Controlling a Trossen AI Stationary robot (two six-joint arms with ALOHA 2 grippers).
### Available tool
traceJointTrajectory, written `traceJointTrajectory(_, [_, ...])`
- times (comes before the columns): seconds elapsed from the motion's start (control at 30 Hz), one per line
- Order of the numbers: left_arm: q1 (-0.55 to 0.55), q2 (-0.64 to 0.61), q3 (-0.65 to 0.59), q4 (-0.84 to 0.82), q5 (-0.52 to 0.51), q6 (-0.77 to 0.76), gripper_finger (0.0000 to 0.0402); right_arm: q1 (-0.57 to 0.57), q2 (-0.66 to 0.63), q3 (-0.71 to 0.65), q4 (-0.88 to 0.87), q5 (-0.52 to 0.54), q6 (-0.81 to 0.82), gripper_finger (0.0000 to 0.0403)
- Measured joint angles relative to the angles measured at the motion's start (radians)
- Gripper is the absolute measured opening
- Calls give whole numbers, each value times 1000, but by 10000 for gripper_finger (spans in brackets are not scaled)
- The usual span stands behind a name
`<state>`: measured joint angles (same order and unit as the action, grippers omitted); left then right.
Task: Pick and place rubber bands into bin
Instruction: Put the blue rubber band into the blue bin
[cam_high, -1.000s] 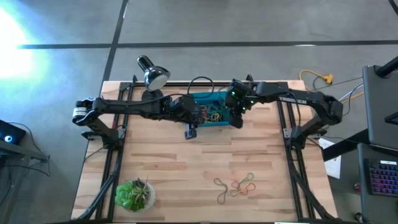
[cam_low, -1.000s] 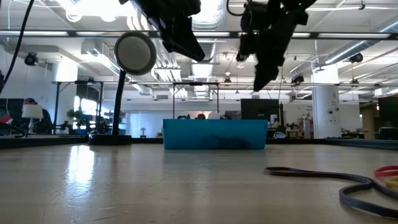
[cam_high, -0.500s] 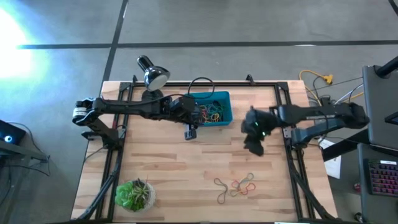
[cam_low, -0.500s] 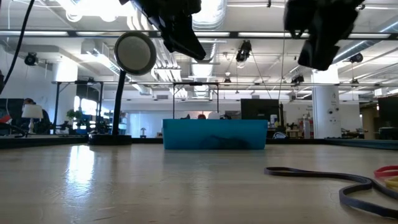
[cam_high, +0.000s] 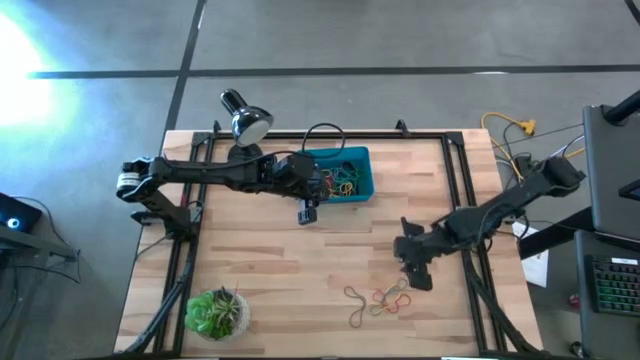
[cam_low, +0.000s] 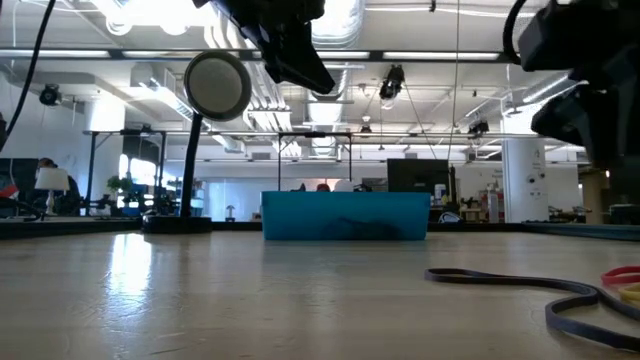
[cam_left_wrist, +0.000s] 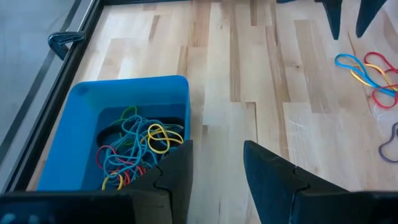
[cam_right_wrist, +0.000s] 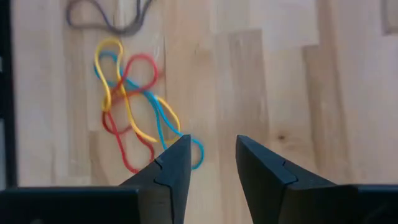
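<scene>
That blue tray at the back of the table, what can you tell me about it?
The shallow rectangular teal-blue plastic tray sits flat on the pale wooden table, near its far edge. Low walls hold a tangle of thin coloured rubber bands: yellow, red, blue, green. The left pincer hovers beside it, open and empty, not touching.

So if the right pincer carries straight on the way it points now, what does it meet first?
Probably the loose rubber bands on the table: the right pincer, open and empty, points down at the tangle's near edge. Depth is unclear, so it might touch bare wood just beside them.
</scene>
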<state>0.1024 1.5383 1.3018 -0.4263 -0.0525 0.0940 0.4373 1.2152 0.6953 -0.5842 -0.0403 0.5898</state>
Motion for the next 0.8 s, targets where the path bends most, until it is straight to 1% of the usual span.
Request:
traceJointTrajectory(0.3, [0,0,0,-1,0,-3,125,104,175,-2,50,18,-3,114])
traceJointTrajectory(0.57, [0,0,0,-2,0,-9,125,117,330,3,52,28,47,113])
traceJointTrajectory(0.7, [0,0,0,-2,0,-9,125,119,363,6,53,73,54,111])
traceJointTrajectory(0.8, [0,0,0,-2,-3,-9,125,113,358,4,62,152,53,105])
